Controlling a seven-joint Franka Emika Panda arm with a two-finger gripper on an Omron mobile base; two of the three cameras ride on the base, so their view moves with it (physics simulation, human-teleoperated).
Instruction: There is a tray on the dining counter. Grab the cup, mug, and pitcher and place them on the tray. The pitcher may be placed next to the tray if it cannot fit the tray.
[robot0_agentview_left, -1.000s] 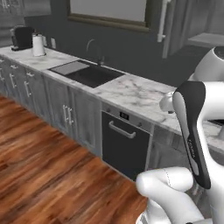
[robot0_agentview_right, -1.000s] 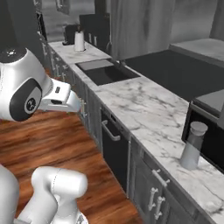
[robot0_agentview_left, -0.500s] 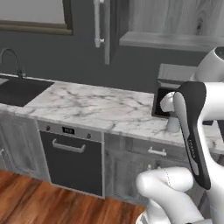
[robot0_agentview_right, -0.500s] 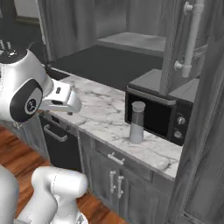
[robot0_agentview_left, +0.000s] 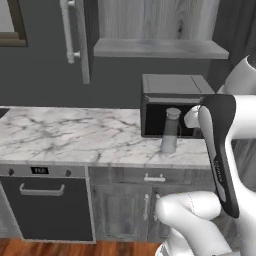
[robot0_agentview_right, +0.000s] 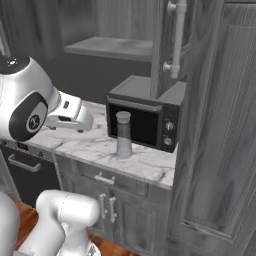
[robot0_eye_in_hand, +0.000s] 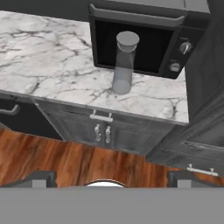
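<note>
The pitcher (robot0_agentview_left: 170, 131) (robot0_agentview_right: 123, 134) (robot0_eye_in_hand: 123, 62), a tall slim translucent grey cylinder with a rounded lid, stands upright on a marble table (robot0_agentview_left: 75, 135) (robot0_agentview_right: 145, 160) (robot0_eye_in_hand: 43, 57), near its front edge. It sits just in front of a black microwave (robot0_agentview_left: 172, 102) (robot0_agentview_right: 145, 117) (robot0_eye_in_hand: 144, 41), before the dark glass door, and whether the two touch cannot be told. In the hand view the microwave's two round knobs are to the right of the pitcher, and the marble around the pitcher's foot is bare. Below the table top run grey cabinet doors (robot0_agentview_left: 122, 212) (robot0_agentview_right: 112, 210) (robot0_eye_in_hand: 103, 131) with small metal handles, and to their left in the left base view is a dark oven front (robot0_agentview_left: 42, 207) with a bar handle. Above the microwave a grey shelf (robot0_agentview_left: 160, 47) (robot0_agentview_right: 112, 47) is fixed to the wall, and a tall grey cupboard (robot0_agentview_right: 220, 125) stands to the microwave's right. The floor (robot0_eye_in_hand: 74, 159) is reddish-brown wood. The hand (robot0_eye_in_hand: 111, 177) is held well back from the table, above the floor, looking toward the pitcher; its two dark fingertips (robot0_eye_in_hand: 41, 178) stand far apart at the bottom of the hand view, spread wide with nothing between them. The white arm (robot0_agentview_left: 220, 150) (robot0_agentview_right: 30, 105) rises in the foreground of both base views, well apart from the pitcher.
</note>
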